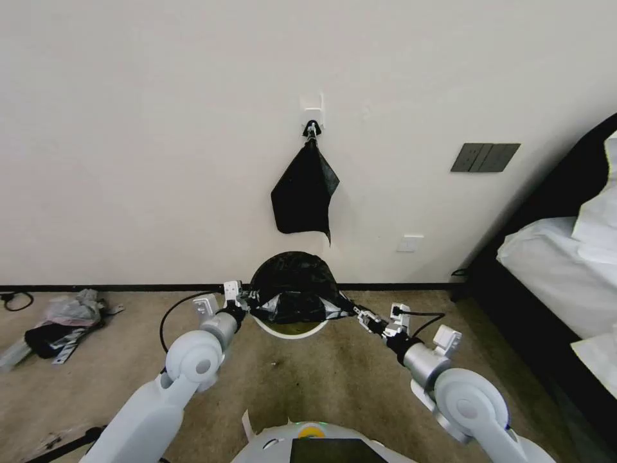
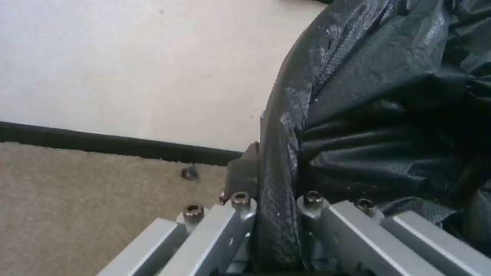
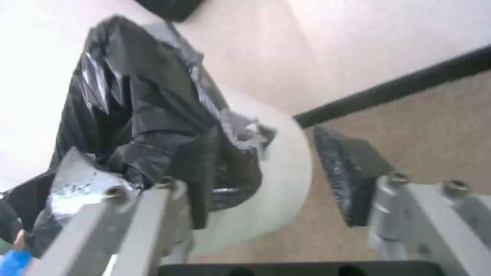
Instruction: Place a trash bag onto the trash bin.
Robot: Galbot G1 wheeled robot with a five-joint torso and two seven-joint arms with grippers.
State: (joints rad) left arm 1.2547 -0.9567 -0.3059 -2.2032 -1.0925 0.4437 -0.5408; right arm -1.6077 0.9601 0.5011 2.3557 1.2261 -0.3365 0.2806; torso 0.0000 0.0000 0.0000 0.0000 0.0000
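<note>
While the left gripper (image 2: pixel 274 230) is clamping a twisted fold of the thin, glossy black plastic trash bag (image 1: pixel 294 287), the right gripper (image 3: pixel 271 191) is standing open beside the film — its textured dark pad (image 3: pixel 348 172) bare. The crinkled bag is ballooning over the small round cream-white plastic trash bin (image 1: pixel 289 328) on beige carpet (image 1: pixel 321 379), stretching sideways between both grippers.

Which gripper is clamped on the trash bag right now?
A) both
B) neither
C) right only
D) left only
D: in the left wrist view the left gripper pinches a fold of the trash bag between shut fingers, while in the right wrist view the right gripper stands open beside the trash bin, with a clear gap across to its far pad.
</note>
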